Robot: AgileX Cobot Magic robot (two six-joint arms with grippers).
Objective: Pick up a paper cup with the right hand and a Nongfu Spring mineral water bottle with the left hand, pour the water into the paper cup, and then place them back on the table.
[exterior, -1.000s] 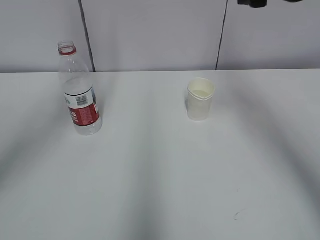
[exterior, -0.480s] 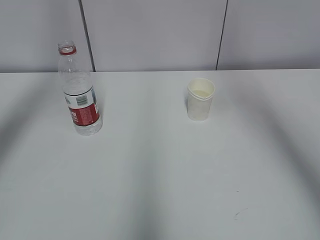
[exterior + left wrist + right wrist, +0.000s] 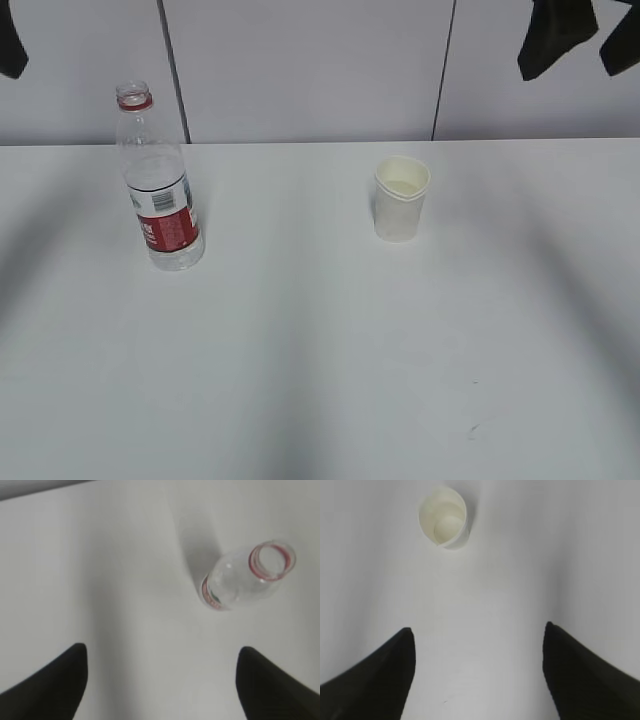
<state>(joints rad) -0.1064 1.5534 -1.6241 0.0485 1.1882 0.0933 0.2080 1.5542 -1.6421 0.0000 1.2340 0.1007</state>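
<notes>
Paper cup [image 3: 402, 198]: stood upright on the white table [image 3: 330, 350], right of centre, nothing gripping it. Water bottle [image 3: 159, 182]: capless, stood upright at the table's left, well apart from the cup, likewise ungripped. Right gripper [image 3: 583, 38]: seen high above the far right, fingers spread wide, nothing held. Left gripper [image 3: 161, 682]: fingers spread wide above the table, bottle beyond them, nothing held.

Both the left end effector [image 3: 160, 680] and right end effector [image 3: 479, 672] have plain matte-black, tapered fingers
</notes>
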